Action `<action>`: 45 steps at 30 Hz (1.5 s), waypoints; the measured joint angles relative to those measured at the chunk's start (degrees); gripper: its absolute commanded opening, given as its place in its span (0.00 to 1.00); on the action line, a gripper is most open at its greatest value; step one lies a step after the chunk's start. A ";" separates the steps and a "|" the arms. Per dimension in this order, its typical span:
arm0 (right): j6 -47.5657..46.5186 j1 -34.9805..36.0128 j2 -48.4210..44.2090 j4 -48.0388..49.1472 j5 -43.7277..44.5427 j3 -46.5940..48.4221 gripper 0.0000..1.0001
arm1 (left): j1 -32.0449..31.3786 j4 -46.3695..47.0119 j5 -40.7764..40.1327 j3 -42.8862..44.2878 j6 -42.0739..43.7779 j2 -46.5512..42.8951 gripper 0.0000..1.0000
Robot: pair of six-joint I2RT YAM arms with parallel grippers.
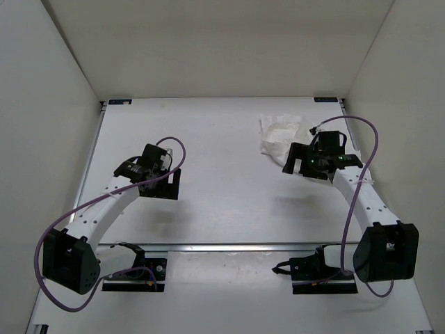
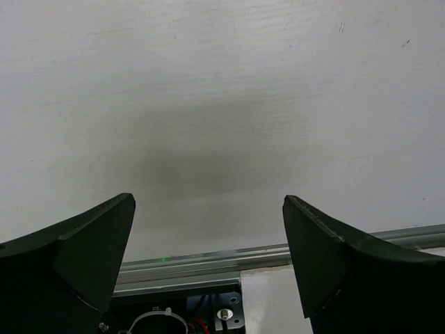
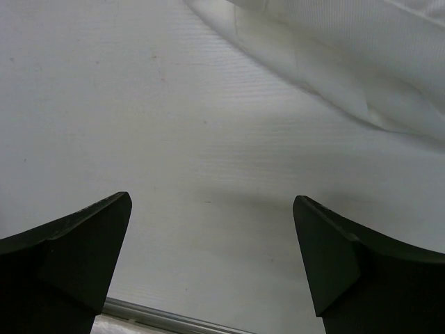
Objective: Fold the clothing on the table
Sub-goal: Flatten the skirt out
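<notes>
- Left arm point(image 1: 104, 205): white perforated link, boxy black joint housings, looping purple cable point(image 1: 183, 153).
- Right arm point(image 1: 361, 198): same white link, black housings, purple cable.
- Fingers point(image 2: 83, 250): matte black wedges.

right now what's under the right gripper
Only bare table shows beneath the open right gripper. The clothing lies just beyond it, not touching. From above, the gripper covers part of the clothing's near edge.
</notes>
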 measured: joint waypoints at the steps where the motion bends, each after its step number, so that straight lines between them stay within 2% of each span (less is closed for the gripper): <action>1: -0.11 0.22 0.66 0.07 0.26 0.63 0.99 | 0.00 0.31 -0.02 0.00 0.00 -0.07 0.99; 8: -0.22 2.05 5.29 0.09 3.85 6.12 0.99 | 0.07 2.08 -0.61 1.97 0.24 -0.28 0.98; 13: -0.72 0.85 9.73 0.46 5.75 11.41 1.00 | 0.44 3.87 0.39 2.14 0.09 -0.28 0.98; 18: -2.03 0.24 17.33 0.98 9.20 18.56 0.99 | 0.61 6.05 2.03 2.08 -0.02 -1.16 0.99; 22: -3.52 2.36 22.82 0.94 12.94 21.51 0.99 | 1.42 7.06 2.82 2.08 0.13 -2.78 0.99; 24: -4.04 3.37 26.03 0.48 14.88 23.52 0.96 | 1.88 6.99 3.02 2.05 0.26 -3.19 0.99; 26: -4.35 3.98 28.35 0.24 16.13 24.87 0.89 | 2.29 7.08 3.10 1.75 0.37 -3.74 0.99; 28: -4.57 3.89 30.32 0.00 17.75 25.75 0.72 | 2.54 6.93 3.17 1.01 0.39 -4.68 0.99; 29: -4.70 3.56 30.91 -0.07 18.58 25.77 0.68 | 2.58 7.02 3.17 0.68 0.42 -5.09 0.99; 34: -4.28 1.03 30.42 0.44 20.90 24.94 0.61 | 2.62 7.06 3.80 -0.26 0.46 -5.73 0.99; 35: -4.28 0.46 30.08 0.59 21.09 24.57 0.56 | 2.62 7.23 4.09 -0.26 0.46 -5.64 0.99; 37: -4.61 -0.87 29.46 0.55 21.11 23.89 0.40 | 2.60 7.82 4.70 -0.26 0.46 -5.16 0.99; 39: -5.18 -1.95 29.38 0.74 21.35 23.89 0.07 | 2.45 8.76 5.33 -0.26 0.44 -4.11 0.99; 40: -5.51 -2.27 29.40 0.63 21.44 23.89 0.00 | 2.38 9.05 5.68 -0.26 0.42 -3.67 0.99; 45: -5.95 -2.82 29.59 -0.98 22.86 24.48 0.00 | 2.05 12.94 8.66 0.66 -0.76 1.01 0.99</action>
